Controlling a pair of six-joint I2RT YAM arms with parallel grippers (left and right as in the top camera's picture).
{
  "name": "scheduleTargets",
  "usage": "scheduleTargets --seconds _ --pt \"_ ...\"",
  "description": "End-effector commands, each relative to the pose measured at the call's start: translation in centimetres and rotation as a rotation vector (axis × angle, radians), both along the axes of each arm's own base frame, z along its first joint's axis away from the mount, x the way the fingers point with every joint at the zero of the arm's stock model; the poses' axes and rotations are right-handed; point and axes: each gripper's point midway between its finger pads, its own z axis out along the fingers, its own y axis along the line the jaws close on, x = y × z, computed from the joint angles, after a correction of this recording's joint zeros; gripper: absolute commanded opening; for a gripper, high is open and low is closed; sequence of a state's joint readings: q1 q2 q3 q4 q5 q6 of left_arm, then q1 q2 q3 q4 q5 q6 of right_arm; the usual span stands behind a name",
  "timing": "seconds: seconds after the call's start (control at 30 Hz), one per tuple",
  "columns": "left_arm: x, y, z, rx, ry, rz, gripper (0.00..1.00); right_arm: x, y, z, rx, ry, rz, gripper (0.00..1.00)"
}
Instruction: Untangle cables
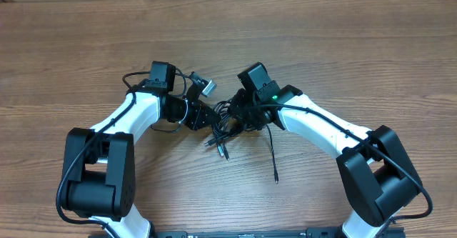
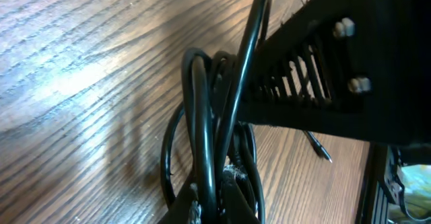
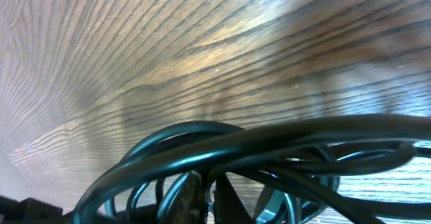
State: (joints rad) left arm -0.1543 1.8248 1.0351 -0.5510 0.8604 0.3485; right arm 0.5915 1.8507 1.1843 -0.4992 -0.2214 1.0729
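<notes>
**Friend:** Where are the cables?

**Me:** The cables (image 1: 225,124) are in one black bunch in the middle of the worktop (image 1: 343,45). They sit right between my two arms.

**Friend:** Are they apart yet?

**Me:** No. I think I am only at the start. Loops lie over loops. One long cord (image 1: 273,152) runs out of the bunch and lies flat by itself, so that bit looks free. The rest has not been pulled apart yet.

**Friend:** What are the claws doing?

**Me:** My left claw (image 2: 211,205) is pressed together and pinches a cord that runs up out of it. My right claw (image 3: 205,200) is pressed together too, down among the loops. I can't tell if it has a cord in it or just sits under them.

**Friend:** What can't you see?

**Me:** Lots. From above, the arms cover much of the bunch, so I can't count the cords. In the left wrist view, a big dark part (image 2: 323,83) fills the right side. I guess it belongs to the other arm, but I am not sure. In the right wrist view, the cords are so near that they blur, and the claw tips are cut off at the bottom. A small plug (image 2: 318,145) lies on the worktop on my side of the bunch. I can't tell which cord it goes with.
</notes>
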Motion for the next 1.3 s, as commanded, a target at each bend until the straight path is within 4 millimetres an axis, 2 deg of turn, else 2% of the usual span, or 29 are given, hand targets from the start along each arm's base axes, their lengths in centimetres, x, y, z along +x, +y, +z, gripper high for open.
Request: scheduleTargets --seconds 0.0,0.1,0.23,0.33,0.4,0.5,0.57,0.77,0.83,0.97,1.1,1.27 --pt "-0.2 -1.4 2.3 -0.127 -0.032 -0.062 0.04 1.9 -2.5 -0.3 -0.11 -0.06 -0.075 0.04" --pt "-0.2 -1.3 2.2 -0.118 -0.032 -0.06 0.04 1.7 -2.8 -0.5 -0.119 -0.047 -0.079 0.04" --pt "0.1 -0.8 1.4 -0.066 -0.023 -0.036 0.27 1.6 -2.3 -0.4 -0.092 -0.038 -0.067 0.04" --pt "0.3 -0.3 0.8 -0.019 -0.012 -0.011 0.39 1.5 -2.0 -0.3 -0.072 -0.031 -0.059 0.04" --pt "0.5 0.4 0.0 0.043 -0.003 0.017 0.44 1.5 -2.0 -0.2 -0.067 -0.029 -0.057 0.04" --pt "1.0 1.8 -1.5 0.162 0.025 0.084 0.47 1.4 -2.0 -0.2 -0.067 -0.029 -0.056 0.04" --pt "1.0 1.9 -1.9 0.193 0.044 0.111 0.47 1.4 -2.0 -0.2 -0.067 -0.028 -0.056 0.04" --pt "0.1 0.1 -2.2 0.215 0.06 0.083 0.49 1.0 -2.1 -0.5 -0.074 -0.008 -0.05 0.04" --pt "0.1 -0.1 -2.7 0.271 0.077 0.126 0.49 0.7 -2.1 -0.6 -0.078 -0.001 -0.046 0.05" --pt "1.1 1.4 -4.1 0.426 0.116 0.311 0.49 0.3 -1.6 -0.7 -0.08 0.0 -0.03 0.15" --pt "1.5 2.4 -4.3 0.443 0.151 0.39 0.5 0.3 -1.0 -0.5 -0.072 -0.013 -0.021 0.23" --pt "2.1 4.4 -4.3 0.441 0.19 0.467 0.5 0.7 -0.8 -0.8 -0.065 -0.023 -0.021 0.24"
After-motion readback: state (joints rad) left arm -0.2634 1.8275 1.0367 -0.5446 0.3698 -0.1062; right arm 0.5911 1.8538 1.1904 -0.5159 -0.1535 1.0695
